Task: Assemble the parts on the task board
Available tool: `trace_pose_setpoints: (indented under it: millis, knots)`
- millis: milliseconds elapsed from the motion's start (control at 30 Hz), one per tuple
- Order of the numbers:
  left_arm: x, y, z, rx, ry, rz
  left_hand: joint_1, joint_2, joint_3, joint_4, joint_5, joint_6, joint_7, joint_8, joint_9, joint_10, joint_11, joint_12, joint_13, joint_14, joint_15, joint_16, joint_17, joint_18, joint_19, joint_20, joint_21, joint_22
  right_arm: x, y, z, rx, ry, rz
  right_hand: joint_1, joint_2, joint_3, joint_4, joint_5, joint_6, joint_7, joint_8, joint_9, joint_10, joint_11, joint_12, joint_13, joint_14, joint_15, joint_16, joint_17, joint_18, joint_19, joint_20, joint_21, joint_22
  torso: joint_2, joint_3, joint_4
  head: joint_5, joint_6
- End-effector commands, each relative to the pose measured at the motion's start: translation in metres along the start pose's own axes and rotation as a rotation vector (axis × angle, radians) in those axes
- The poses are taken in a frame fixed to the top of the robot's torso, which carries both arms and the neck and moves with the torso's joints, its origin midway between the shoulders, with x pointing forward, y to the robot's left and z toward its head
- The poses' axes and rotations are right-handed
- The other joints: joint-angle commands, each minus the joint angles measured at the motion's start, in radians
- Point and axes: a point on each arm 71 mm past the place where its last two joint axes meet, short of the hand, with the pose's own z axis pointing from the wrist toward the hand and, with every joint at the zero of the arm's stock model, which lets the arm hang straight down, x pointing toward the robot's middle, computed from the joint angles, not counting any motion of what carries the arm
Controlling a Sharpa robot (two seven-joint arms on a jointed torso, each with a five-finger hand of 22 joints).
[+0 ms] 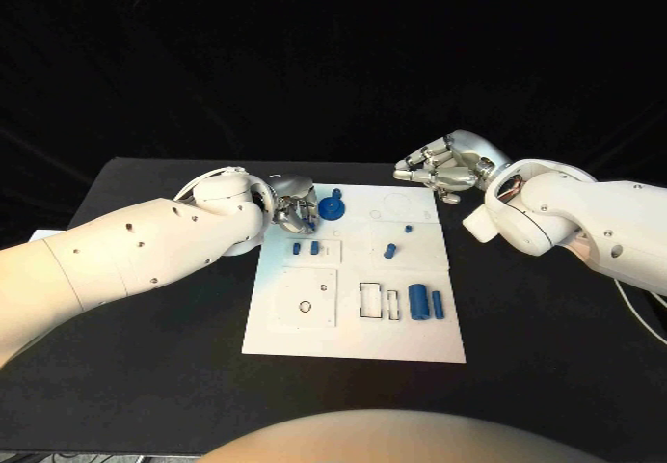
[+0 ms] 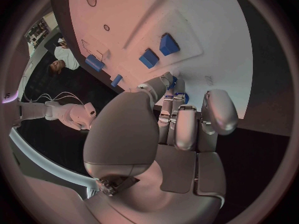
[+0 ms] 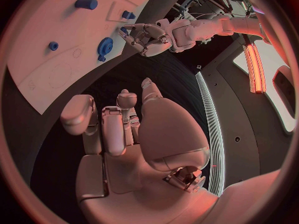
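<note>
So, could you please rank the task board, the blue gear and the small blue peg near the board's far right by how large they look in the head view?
1. Task board, by far the largest.
2. Blue gear, beside the left hand.
3. Small blue peg, smallest.

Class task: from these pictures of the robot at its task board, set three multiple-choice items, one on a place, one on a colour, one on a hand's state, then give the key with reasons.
1. Where is the blue gear?
A. at the board's far edge, by the left hand
B. at the board's near edge
C. off the board

2. What colour is the task board?
A. black
B. white
C. blue

3. The right hand is:
A. holding a part
B. pressing on the board
C. holding nothing, beyond the board's far right corner

Key: 1 A, the gear lies beside the left hand. 2 B, white plate on black table. 3 C, no part sits in its fingers.
</note>
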Motion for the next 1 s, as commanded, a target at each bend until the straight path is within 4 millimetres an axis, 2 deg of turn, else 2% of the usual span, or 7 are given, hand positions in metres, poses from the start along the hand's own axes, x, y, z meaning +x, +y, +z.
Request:
trace_pose_setpoints:
  millis: [33, 667, 1000]
  knots:
    - [0.0038, -0.0023, 0.0001, 0.007, 0.023, 0.012, -0.010, 0.000, -0.001, -0.003, -0.005, 0.005, 0.000, 0.007, 0.001, 0.008, 0.001, -0.004, -0.001, 0.030, -0.005, -0.002, -0.001, -0.010, 0.007, -0.006, 0.002, 0.001, 0.0014, 0.0007, 0.0002, -0.011, 0.012, -0.001, 0.002, 0.003, -0.007, 0.000, 0.003, -0.004, -0.006, 0.004, -0.001, -0.002, -0.003, 0.004, -0.001, 0.050, -0.001, -0.006, 0.001, 0.008, -0.003, -0.004, -0.005, -0.001, -0.001, -0.0002, 0.0004, 0.001, 0.001]
    - [0.0047, -0.0017, -0.0003, -0.003, 0.033, 0.013, -0.033, -0.011, -0.003, 0.001, -0.004, -0.029, 0.011, -0.024, -0.010, -0.025, 0.016, -0.038, -0.008, 0.028, 0.005, -0.003, -0.010, -0.010, 0.001, 0.000, -0.002, 0.003, 0.0018, 0.0008, 0.0006, -0.011, 0.013, -0.001, 0.002, 0.004, -0.007, 0.000, 0.003, -0.004, -0.006, 0.004, -0.001, -0.002, -0.003, 0.003, -0.002, 0.050, -0.001, -0.007, 0.000, 0.008, -0.003, -0.004, -0.005, -0.001, 0.000, 0.0002, -0.0009, 0.004, -0.002]
    - [0.0055, -0.0001, -0.0008, -0.010, 0.043, 0.015, -0.056, -0.037, -0.005, 0.005, -0.004, -0.067, 0.025, -0.057, -0.019, -0.069, 0.033, -0.074, -0.019, 0.022, 0.018, -0.011, -0.031, -0.008, -0.006, 0.010, -0.020, -0.005, 0.0013, 0.0003, 0.0006, -0.010, 0.011, -0.001, 0.002, 0.005, -0.008, 0.001, 0.003, -0.003, -0.006, 0.005, -0.001, -0.003, -0.003, 0.002, -0.003, 0.050, -0.001, -0.008, -0.001, 0.008, -0.004, -0.004, -0.007, -0.004, 0.000, 0.0002, -0.0002, 0.004, -0.004]
